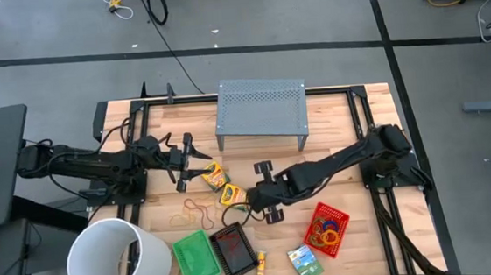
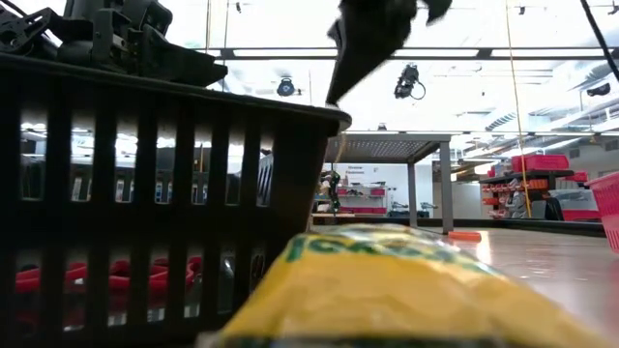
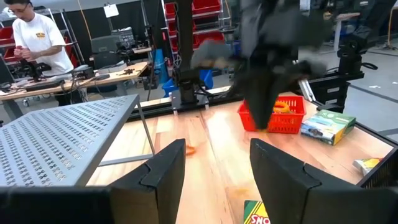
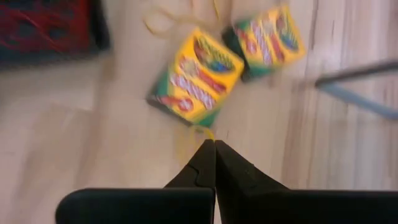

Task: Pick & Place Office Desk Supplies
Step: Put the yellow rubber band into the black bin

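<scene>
Two yellow-green crayon boxes (image 1: pixel 215 174) (image 1: pixel 232 194) lie flat at mid-table; both also show in the right wrist view (image 4: pixel 196 78) (image 4: pixel 268 38). My left gripper (image 1: pixel 186 165) is open, just left of the farther box, whose end (image 3: pixel 258 213) shows between its fingers. My right gripper (image 1: pixel 252 198) hovers beside the nearer box, shut on a thin rubber band (image 4: pixel 189 138). More rubber bands (image 1: pixel 192 215) lie on the wood. The red tray (image 1: pixel 327 228) holds coloured rings. A green tray (image 1: pixel 195 256), a black tray (image 1: pixel 234 249) and a glue stick (image 1: pixel 260 266) lie near the front edge. My right gripper pinches the thin yellowish rubber band at the loop's top (image 4: pixel 200 129), only at its fingertips (image 4: pixel 208 149), coming from above. The rest of the loop trails slack below the tips toward the wood.
A big white bucket (image 1: pixel 119 258) stands at the near left corner. The grey perforated stand (image 1: pixel 261 108) is at the far middle. A greenish box (image 1: pixel 304 262) lies near the front edge. In the low view the black tray (image 2: pixel 145 193) and a yellow object (image 2: pixel 387 290) block the front.
</scene>
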`<state>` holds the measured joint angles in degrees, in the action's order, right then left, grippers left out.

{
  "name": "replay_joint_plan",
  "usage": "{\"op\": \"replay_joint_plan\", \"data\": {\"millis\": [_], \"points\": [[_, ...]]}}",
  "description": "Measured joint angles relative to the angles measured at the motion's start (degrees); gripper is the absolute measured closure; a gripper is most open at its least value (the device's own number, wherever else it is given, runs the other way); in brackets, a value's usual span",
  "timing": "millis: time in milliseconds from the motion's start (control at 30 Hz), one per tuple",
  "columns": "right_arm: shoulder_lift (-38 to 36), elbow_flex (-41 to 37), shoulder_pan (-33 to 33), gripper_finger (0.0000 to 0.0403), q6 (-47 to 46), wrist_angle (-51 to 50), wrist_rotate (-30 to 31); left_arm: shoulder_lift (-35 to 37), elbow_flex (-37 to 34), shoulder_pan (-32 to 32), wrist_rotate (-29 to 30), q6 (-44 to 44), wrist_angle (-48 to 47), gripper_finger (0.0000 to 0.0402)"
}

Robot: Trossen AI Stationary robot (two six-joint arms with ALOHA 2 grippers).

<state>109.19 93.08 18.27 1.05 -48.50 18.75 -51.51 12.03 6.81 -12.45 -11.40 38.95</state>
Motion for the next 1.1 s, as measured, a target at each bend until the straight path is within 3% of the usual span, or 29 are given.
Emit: {"op": "replay_joint_plan", "data": {"millis": [367,567,900,1100], "points": [[-0.05,9.85,3.39,0.0403,5.52,2.79,-4.98,0.02,0.0,-0.01,0.0,-0.61,-0.16,0.0216],[-0.09,9.72,3.47,0.0403,8.3,11.86,-14.86,0.02,0.0,0.0,0.02,-0.74,-0.19,0.0216],[0.92,9.57,3.25,0.0403,6.96,14.37,-20.67,0.02,0.0,-0.01,0.0,-0.68,-0.18,0.0216],[6.16,9.59,2.42,0.0403,6.97,18.57,-27.68,0.02,0.0,0.02,0.02,-0.63,-0.18,0.0216]]}}
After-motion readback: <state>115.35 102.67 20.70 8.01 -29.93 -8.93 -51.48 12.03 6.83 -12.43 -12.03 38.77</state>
